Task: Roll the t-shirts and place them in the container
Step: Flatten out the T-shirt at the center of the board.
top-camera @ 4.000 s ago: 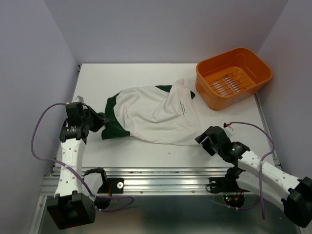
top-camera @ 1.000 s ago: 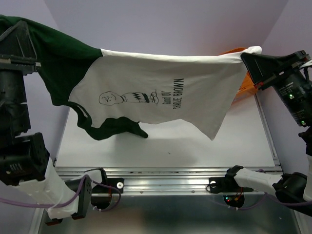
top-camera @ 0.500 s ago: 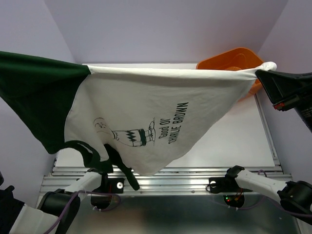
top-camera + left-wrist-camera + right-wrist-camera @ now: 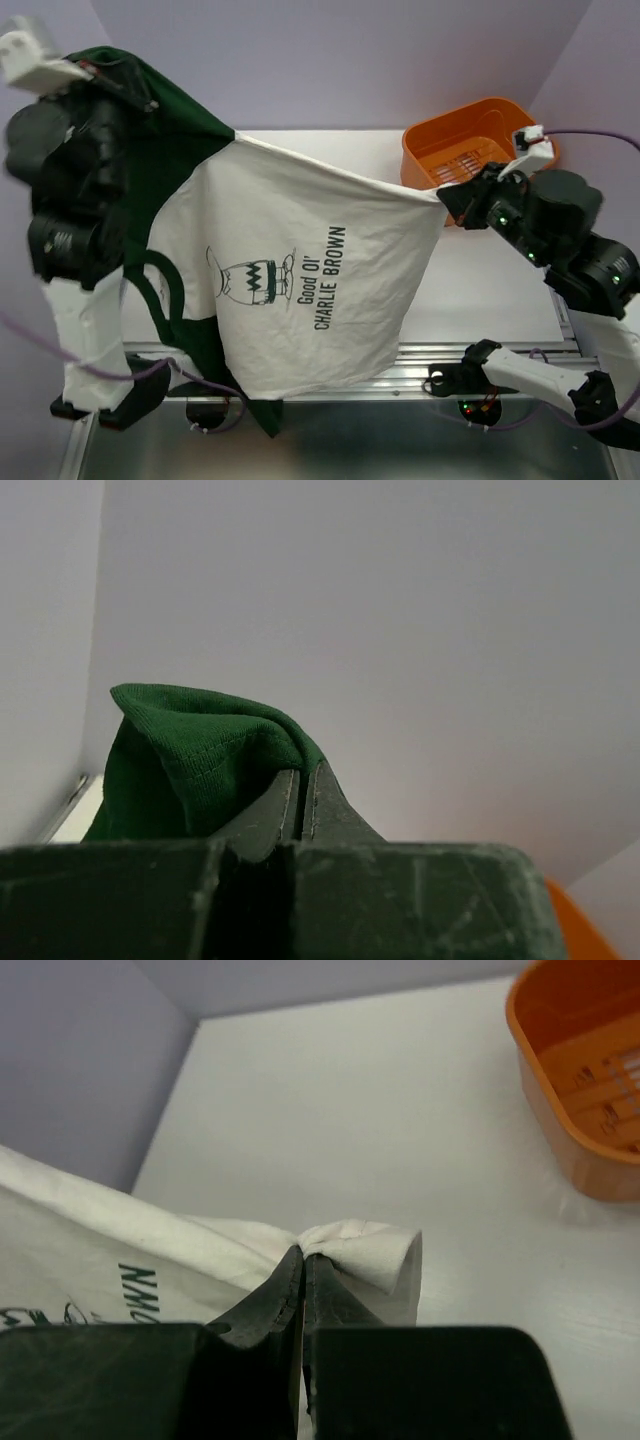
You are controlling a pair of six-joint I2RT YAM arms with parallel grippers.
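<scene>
1. Left gripper (image 4: 303,780) first: black jaws pressed together, pinching a bunched fold of dark green fabric from the soft white-and-dark-green cloth t-shirt (image 4: 190,750). Held way up at the far left in the overhead view.
2. Right gripper (image 4: 303,1257): same deal, jaws closed tight on a puckered white corner of that t-shirt, lifted above the flat white table (image 4: 350,1110).
3. Strung between the two grips: the whole t-shirt (image 4: 300,250), off the table, top edge pulled taut and sloping down from the left grip to the right one. Rest of it hanging loose and wrinkled, lowest tip overlapping the front metal rail (image 4: 400,365) in the overhead view.
4. On the white body, facing the overhead camera: a little cartoon drawing plus dark lettering, "Good Ol' CHARLIE BROWN", running sideways.
5. Green sleeve and green neck trim on the left side of the hanging cloth.
6. Further out: an orange rectangular plastic basket (image 4: 425,165) with a slotted floor, sitting at the table's far right corner, just behind the right gripper from above.
7. Plain lavender walls (image 4: 330,60) all around.
</scene>
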